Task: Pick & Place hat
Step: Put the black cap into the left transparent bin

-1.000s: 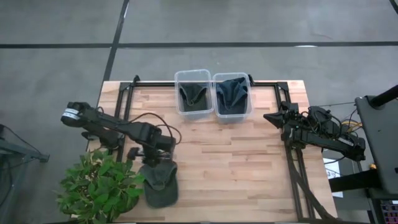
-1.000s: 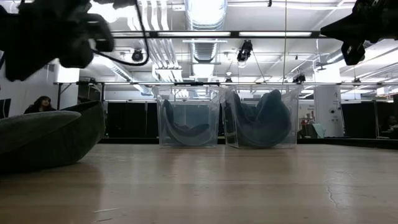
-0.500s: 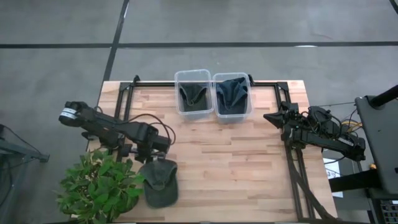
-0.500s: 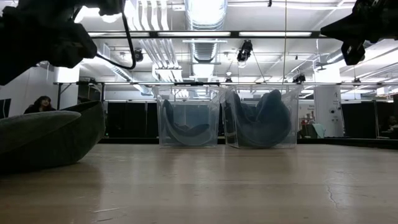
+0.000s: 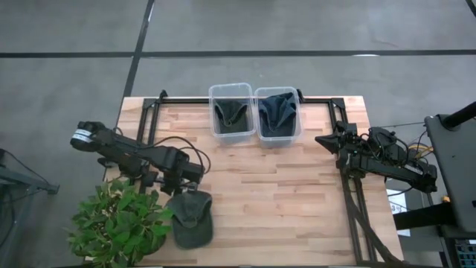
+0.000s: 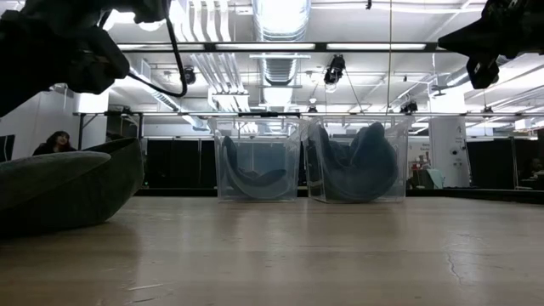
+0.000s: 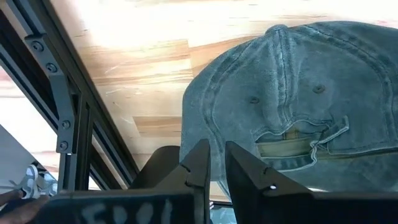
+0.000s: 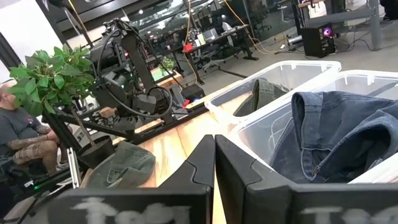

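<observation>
A grey-green cap (image 5: 192, 217) lies on its brim and crown at the table's near left, big at the left of the low view (image 6: 59, 191). My left gripper (image 5: 181, 182) hovers just beyond the cap's far edge. Its fingers (image 7: 216, 155) are shut but for a slit and stand over the cap's (image 7: 298, 99) rim without touching. My right gripper (image 5: 321, 139) waits, shut, above the table's right side (image 8: 214, 146). One dark green hat lies in the left bin (image 5: 231, 112) and a blue denim hat lies in the right bin (image 5: 277, 113).
The two clear bins stand side by side at the far edge (image 6: 302, 157). A potted plant (image 5: 119, 223) crowds the near left corner beside the cap. Black frame rails (image 5: 152, 119) run along the table's left and right sides. A seated person (image 8: 15, 137) is beyond the table.
My left arm has drawn back a little toward the table's left edge. The cap has stayed where it was.
</observation>
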Robot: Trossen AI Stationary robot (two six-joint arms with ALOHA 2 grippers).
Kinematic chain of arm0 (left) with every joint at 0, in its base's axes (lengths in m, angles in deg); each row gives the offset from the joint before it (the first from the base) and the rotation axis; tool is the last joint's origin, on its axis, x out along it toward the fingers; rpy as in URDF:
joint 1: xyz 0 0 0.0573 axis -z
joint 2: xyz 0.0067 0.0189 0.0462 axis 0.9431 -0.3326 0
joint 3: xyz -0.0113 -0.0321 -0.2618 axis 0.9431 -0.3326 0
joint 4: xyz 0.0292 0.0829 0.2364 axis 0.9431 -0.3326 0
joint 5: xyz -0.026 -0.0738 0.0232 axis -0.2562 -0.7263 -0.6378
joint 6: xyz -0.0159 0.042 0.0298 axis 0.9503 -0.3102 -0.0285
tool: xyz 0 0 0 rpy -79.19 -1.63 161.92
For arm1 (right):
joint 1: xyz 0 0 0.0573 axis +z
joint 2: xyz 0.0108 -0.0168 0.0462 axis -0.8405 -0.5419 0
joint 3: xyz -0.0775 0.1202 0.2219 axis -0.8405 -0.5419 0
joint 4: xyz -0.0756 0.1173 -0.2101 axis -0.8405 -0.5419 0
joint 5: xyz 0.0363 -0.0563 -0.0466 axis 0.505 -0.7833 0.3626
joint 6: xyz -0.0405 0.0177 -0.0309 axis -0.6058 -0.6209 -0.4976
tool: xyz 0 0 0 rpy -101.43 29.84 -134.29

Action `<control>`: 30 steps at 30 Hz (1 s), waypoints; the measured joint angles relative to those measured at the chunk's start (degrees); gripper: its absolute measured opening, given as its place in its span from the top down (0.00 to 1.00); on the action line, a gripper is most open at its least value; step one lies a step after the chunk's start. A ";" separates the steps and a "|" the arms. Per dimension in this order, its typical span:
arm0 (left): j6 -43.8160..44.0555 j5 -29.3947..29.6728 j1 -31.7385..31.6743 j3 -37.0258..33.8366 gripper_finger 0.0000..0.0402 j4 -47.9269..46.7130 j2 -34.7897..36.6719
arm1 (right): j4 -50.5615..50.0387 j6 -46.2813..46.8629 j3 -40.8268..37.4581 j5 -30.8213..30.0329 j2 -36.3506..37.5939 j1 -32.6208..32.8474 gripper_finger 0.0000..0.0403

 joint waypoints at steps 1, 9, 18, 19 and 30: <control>-0.06 0.00 0.00 0.00 0.90 -0.18 0.02 | 0.00 0.02 0.00 0.00 0.00 0.01 0.98; -0.43 0.02 -0.02 0.00 0.77 -0.42 0.09 | 0.00 0.02 0.00 -0.02 0.00 0.00 0.98; 3.09 -4.84 0.01 0.00 0.48 0.69 0.09 | 0.00 0.12 0.00 -0.02 0.00 0.00 0.98; 3.97 -6.32 0.19 0.00 0.46 1.23 0.09 | 0.00 0.23 0.00 0.00 0.00 0.02 0.98; 16.83 -9.46 4.74 0.00 0.45 3.88 0.09 | 0.00 0.26 0.00 0.00 0.00 0.00 0.98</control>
